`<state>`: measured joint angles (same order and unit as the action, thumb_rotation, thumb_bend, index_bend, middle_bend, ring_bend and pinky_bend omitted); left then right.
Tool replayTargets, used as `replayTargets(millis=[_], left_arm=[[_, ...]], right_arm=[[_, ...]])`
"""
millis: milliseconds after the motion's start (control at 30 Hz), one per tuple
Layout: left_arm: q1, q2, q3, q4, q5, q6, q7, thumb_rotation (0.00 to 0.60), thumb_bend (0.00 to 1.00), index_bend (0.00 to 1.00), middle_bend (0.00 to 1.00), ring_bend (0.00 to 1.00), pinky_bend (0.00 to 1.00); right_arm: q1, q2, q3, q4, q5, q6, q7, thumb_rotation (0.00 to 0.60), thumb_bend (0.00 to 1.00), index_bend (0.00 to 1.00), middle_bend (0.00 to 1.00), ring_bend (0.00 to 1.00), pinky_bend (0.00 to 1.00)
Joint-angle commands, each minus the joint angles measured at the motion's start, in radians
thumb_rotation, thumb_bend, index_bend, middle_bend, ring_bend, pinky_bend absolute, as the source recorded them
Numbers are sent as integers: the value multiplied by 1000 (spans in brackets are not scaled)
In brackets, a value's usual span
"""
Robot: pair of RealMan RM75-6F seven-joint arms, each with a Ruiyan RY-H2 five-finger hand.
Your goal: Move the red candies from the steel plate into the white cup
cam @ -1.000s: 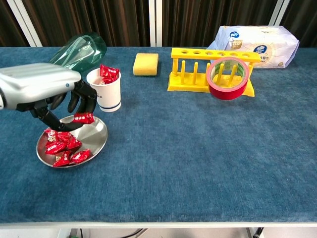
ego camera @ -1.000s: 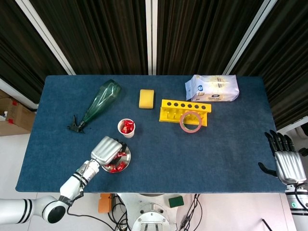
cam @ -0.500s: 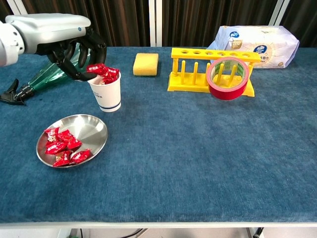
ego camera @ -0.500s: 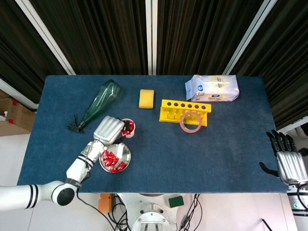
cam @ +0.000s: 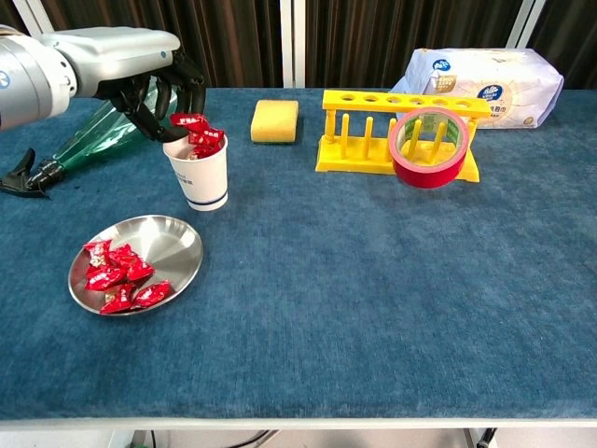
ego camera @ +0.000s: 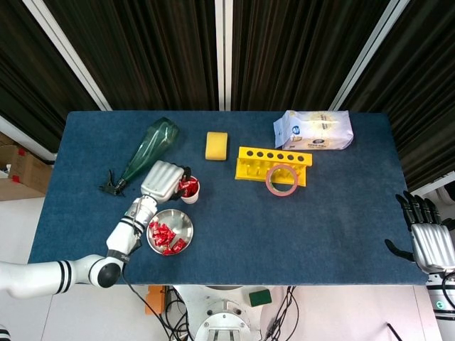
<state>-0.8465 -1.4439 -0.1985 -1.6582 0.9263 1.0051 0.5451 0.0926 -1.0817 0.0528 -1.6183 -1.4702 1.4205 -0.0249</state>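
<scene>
Currently the left hand (cam: 140, 70) is over the white cup (cam: 197, 173), fingers curled down at the rim, pinching one red candy (cam: 188, 119) right above the cup mouth. In the head view the hand covers only the cup's left edge, so most of the rim and some wrappers show there. The cup is already heaped past the rim with red candies (cam: 207, 140); can't tell how deep the pile goes. Remaining candies (cam: 116, 277) sit bunched on the left half of the steel plate (cam: 173, 243), overlapping, so no reliable count. The plate is just in front of the cup, not touching it.

The right hand (ego camera: 426, 239) is at the far right edge of the head view, off the table, holding nothing, fingers extended and apart; its wrist is cut off by the frame. It's outside the chest view.

The green spray bottle (cam: 112, 126) lies on its side behind the left hand, its middle hidden by the hand. Red tape roll (cam: 428, 147) leans against the yellow test tube rack (cam: 392, 131), blocking part of it. Yellow sponge (cam: 275, 121) and the white packet (cam: 485, 77) are at the back.
</scene>
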Motion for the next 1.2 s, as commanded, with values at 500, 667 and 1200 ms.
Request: replayTargets(millis=[500,667,1200], left_arm=[[94,104,88,-167,103,134,18,600,234,356,369,360,565],[135,198,163,-270,102,114,39,600,234,356,273,192,378],[249,169,306,-219,295,105,-35,600,233,358,244,154,324]], right_arm=[[-5,2,-3,-4,-7,8,4,600,199,0,0,0,0],[-2,0,-2,-5,-3,0,-2,600,199,0,0,0,0],[-5,-3,0,-5,-2,8,-5,600,200,0,0,0,0]])
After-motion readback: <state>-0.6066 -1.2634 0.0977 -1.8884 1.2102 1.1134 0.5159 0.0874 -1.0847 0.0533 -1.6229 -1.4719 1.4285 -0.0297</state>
